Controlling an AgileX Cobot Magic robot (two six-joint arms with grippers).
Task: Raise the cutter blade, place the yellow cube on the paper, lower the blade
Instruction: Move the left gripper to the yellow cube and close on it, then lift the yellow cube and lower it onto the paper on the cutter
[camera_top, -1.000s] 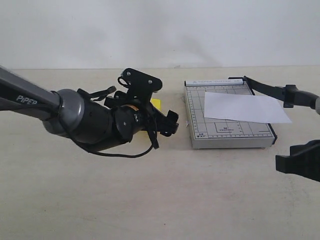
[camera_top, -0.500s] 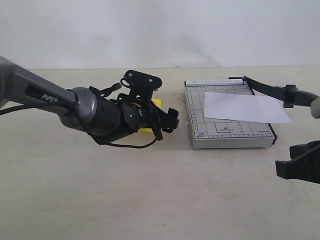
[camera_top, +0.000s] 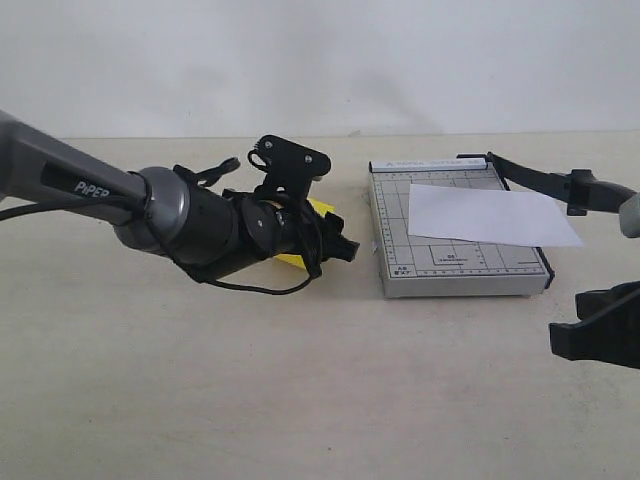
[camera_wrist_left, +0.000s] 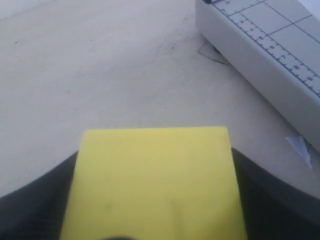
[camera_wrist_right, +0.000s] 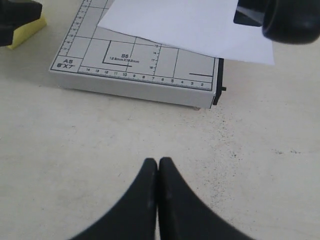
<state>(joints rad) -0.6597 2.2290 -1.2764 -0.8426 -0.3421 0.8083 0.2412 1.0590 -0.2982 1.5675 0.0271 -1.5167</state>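
Observation:
The yellow cube (camera_wrist_left: 155, 185) sits between my left gripper's (camera_wrist_left: 155, 152) dark fingers (camera_wrist_left: 35, 200), which press both its sides. In the exterior view that gripper (camera_top: 335, 245) is low over the table, left of the grey gridded board (camera_top: 400, 250), and yellow cube (camera_top: 321, 208) edges peek out around it. The white paper (camera_top: 490, 215) lies on the board, overhanging its right side. The cutter blade (camera_top: 525, 172) stands raised, its handle (camera_top: 592, 190) at the right. My right gripper (camera_wrist_right: 158, 162) is shut and empty above bare table in front of the board (camera_wrist_right: 135, 65).
A pale tabletop (camera_top: 300, 380) spreads in front of the board, with a white wall behind. The left arm's grey tube (camera_top: 70, 185) crosses the left side. The blade handle (camera_wrist_right: 292, 20) hangs above the paper's (camera_wrist_right: 185, 25) corner in the right wrist view.
My left arm has swung lower and slightly right, bringing its gripper down around the yellow cube. The right gripper, blade and paper have stayed put.

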